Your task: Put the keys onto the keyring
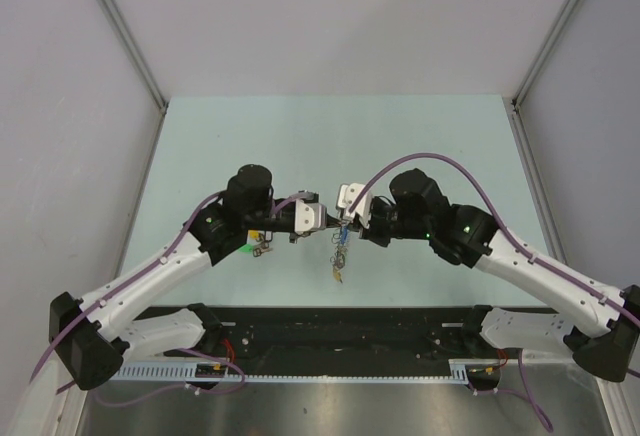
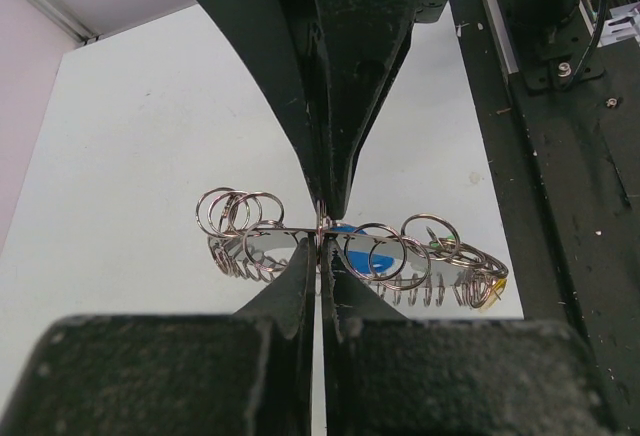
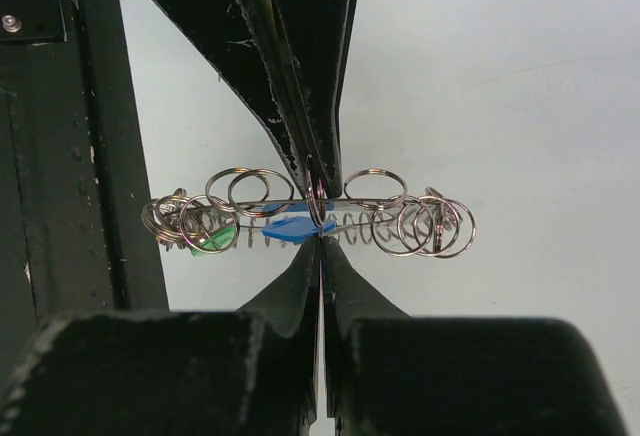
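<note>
The keyring (image 1: pixel 340 252) sat between the two arms, over the middle of the pale bench (image 1: pixel 300 136), pinched from both sides. Seen edge-on from the wrists, it was a thin wire band crowded with small split rings (image 2: pixel 236 212). A blue tag (image 3: pixel 290 228) hung among them close to the grip. A green tag (image 3: pixel 210 241) sat nearer one end of the ring and a yellow tag (image 2: pixel 490 291) at the same end.

The left end effector (image 2: pixel 322 226) was closed on the keyring's wire, fingers pressed together. The right end effector (image 3: pixel 318 221) was likewise clamped on it from the opposite side. The keyring hung clear of the bench.

Left of the keyring, loose keys (image 1: pixel 258 244) with yellow and green tags lay partly under the left arm.
</note>
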You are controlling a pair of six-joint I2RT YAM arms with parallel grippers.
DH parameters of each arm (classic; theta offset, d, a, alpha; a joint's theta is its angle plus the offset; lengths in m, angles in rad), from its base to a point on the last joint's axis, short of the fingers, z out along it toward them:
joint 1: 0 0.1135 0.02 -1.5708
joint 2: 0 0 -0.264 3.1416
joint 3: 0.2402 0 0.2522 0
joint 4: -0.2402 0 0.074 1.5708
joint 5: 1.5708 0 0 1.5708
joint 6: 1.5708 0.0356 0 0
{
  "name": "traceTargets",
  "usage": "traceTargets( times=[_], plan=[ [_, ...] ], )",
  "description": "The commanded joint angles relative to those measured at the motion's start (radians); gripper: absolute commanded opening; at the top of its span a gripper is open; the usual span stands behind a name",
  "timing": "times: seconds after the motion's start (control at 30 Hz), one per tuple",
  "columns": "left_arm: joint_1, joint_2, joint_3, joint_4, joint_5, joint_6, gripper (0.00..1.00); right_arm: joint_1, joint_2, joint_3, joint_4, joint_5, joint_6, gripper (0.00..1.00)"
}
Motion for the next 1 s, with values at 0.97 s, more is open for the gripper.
traceTargets(
  times=[0.97],
  plan=[
    [-0.005,0.016,0.029,0.034,0.042,-0.013,0.0,-0.023,-0.099,0.011,0.035,-0.056,0.006,0.0]
  ],
)
